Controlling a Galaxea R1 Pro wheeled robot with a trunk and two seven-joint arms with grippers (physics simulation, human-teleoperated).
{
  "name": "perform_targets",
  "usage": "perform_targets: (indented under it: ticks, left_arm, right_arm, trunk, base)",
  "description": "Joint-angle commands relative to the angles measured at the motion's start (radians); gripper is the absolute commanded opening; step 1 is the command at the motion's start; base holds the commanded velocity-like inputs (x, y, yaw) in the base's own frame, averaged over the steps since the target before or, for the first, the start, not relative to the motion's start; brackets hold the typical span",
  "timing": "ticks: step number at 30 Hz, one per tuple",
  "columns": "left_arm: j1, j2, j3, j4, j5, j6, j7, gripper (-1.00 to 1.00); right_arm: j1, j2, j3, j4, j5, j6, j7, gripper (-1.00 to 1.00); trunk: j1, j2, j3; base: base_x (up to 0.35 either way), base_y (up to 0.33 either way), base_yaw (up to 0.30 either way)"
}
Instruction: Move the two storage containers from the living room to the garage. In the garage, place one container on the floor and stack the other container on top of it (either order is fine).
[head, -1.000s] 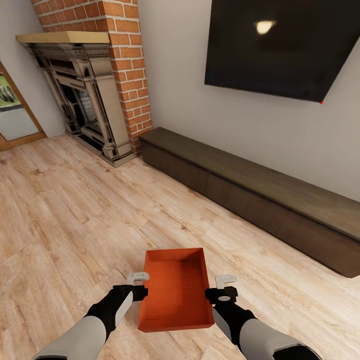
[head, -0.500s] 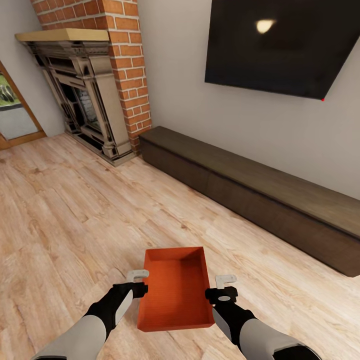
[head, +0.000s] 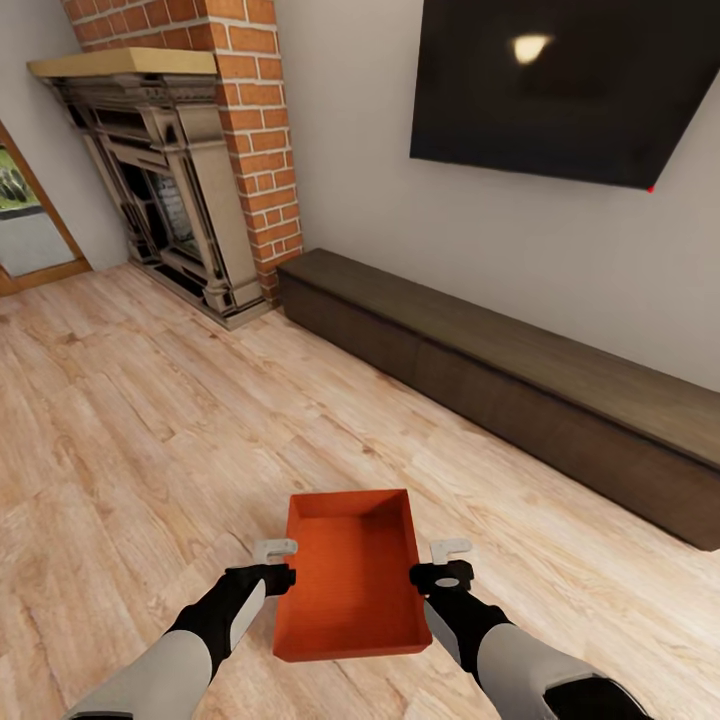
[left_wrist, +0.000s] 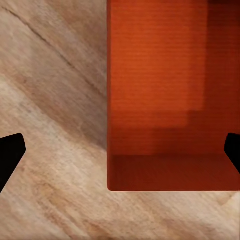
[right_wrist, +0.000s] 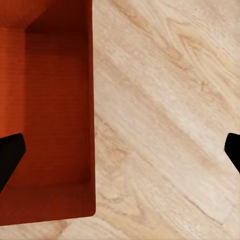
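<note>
1. Container (head: 350, 575) sits on the wood floor (head: 130, 430) of the living room, between our two grippers; it looks empty.
2. Left gripper (head: 276, 562) stands at one long wall and right gripper (head: 448, 560) at the other, both spread wide and holding nothing; each wrist view shows a wall lying between the dark fingertips.
3. We judge the step to be a two-sided grasp: close both grippers together, at matching points along the walls, so the container lifts level.
4. Beyond lie a brick fireplace (head: 190, 170), a black TV (head: 560, 90) on the wall and a long dark bench (head: 520, 390).
</note>
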Motion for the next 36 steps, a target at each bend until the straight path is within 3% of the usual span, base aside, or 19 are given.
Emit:
perform_targets:
  ticks: [1,36]
  left_arm:
    - [0.0,0.0,0.002,-0.002,0.004,0.005,0.004,1.0]
    - [0.0,0.005,0.009,0.0,0.009,-0.018,0.003,1.0]
  right_arm:
    - [-0.002,0.0,0.006,0.003,0.003,0.003,-0.004,1.0]
    - [-0.012,0.0,0.004,0.011,0.008,0.015,0.005,1.0]
  trunk:
    - [0.004,-0.008,-0.004]
    - [0.138,-0.253,-0.114]
  base:
    - [0.0,0.0,0.0]
    - [0.0,0.0,0.0]
